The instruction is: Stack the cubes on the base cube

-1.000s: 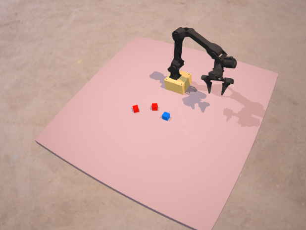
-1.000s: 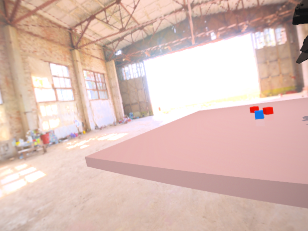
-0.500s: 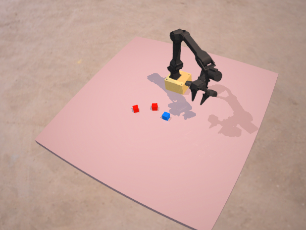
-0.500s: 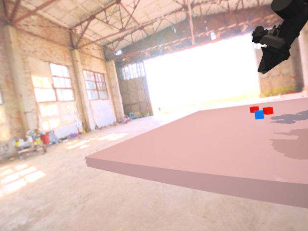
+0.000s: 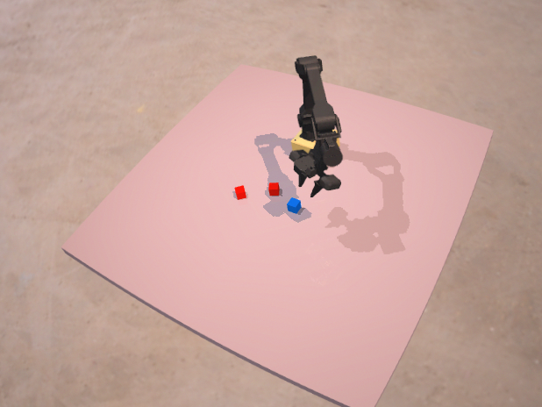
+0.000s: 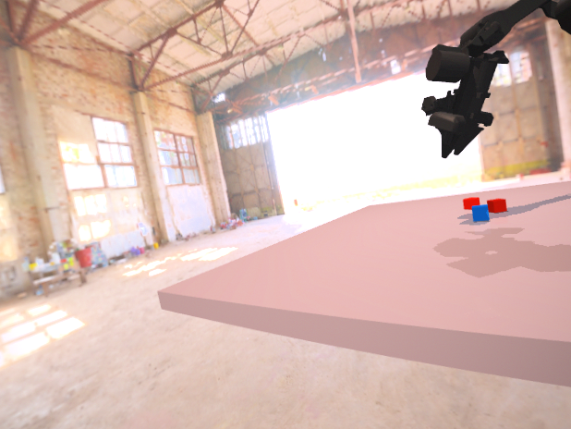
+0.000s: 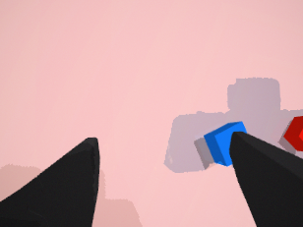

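Observation:
A blue cube [image 5: 294,205] [image 6: 480,213] [image 7: 221,142] sits on the pink table top. A red cube [image 5: 274,189] [image 6: 497,205] [image 7: 292,133] sits near it and is cut off at the right edge of the wrist view. Another red cube [image 5: 240,192] [image 6: 471,203] sits farther left in the top view and is out of the wrist view. The three cubes stand apart. My gripper [image 5: 306,190] [image 6: 450,155] [image 7: 166,144] is open and empty, high above the table. In the wrist view its right finger partly covers the blue cube.
The pink table top [image 5: 210,272] [image 6: 323,268] carries all three cubes. The arm's yellow base block [image 5: 303,144] is behind the gripper in the top view. Shadows of the arm fall around the blue cube and the nearer red cube.

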{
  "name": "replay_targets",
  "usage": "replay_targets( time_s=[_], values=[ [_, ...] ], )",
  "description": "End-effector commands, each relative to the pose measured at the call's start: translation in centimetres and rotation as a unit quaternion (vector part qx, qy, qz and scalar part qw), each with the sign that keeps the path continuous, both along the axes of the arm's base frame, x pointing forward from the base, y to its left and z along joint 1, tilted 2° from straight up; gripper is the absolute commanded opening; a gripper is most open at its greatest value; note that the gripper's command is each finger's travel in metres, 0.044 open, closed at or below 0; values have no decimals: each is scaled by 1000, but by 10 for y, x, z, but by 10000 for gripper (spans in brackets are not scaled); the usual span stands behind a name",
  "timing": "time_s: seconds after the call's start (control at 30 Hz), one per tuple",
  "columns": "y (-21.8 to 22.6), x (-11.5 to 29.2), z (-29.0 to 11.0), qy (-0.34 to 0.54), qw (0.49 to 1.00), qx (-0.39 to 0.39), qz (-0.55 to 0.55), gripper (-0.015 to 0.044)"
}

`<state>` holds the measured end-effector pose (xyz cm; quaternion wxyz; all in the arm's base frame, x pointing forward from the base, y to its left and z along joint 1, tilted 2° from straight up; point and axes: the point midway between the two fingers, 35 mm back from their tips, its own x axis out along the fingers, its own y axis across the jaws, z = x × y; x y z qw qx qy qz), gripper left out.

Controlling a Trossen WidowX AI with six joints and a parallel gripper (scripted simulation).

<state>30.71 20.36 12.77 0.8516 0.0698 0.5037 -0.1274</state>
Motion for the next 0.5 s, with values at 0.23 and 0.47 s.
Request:
replay_targets(
  time_s=[0.23, 0.47],
  values=[
    [-81, 35, -18, 79, 995, 1, -59, 265],
    [-138, 46, -28, 125, 987, 19, -99, 265]
  ],
)
